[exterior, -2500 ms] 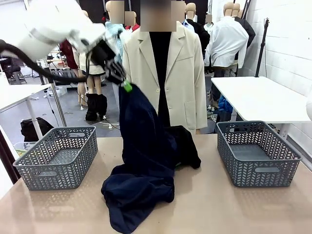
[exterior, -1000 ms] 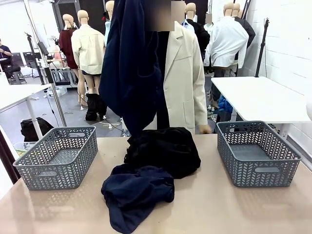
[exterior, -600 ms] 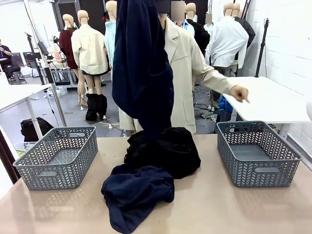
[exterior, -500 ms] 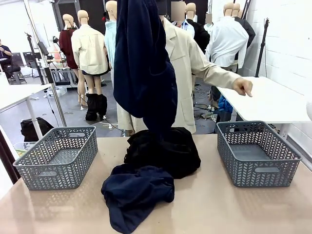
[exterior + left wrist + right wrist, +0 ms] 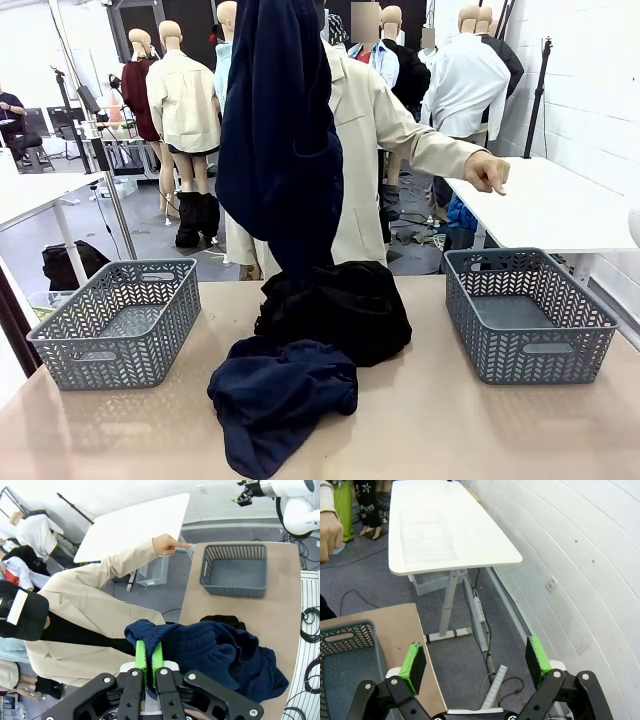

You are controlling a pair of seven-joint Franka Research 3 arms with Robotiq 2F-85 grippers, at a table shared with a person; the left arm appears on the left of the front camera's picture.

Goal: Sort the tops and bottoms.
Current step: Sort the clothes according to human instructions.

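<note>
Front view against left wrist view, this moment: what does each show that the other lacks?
Front view: the left basket, sitting empty. Left wrist view: the left gripper, its jaws shut on an edge of the hanging navy garment. Both: that navy garment, the black garment under it, the right basket, and the person's hand pointing toward that basket's side.

White brick wall (image 5: pixel 580 555) — white table (image 5: pixel 445 530).
</note>
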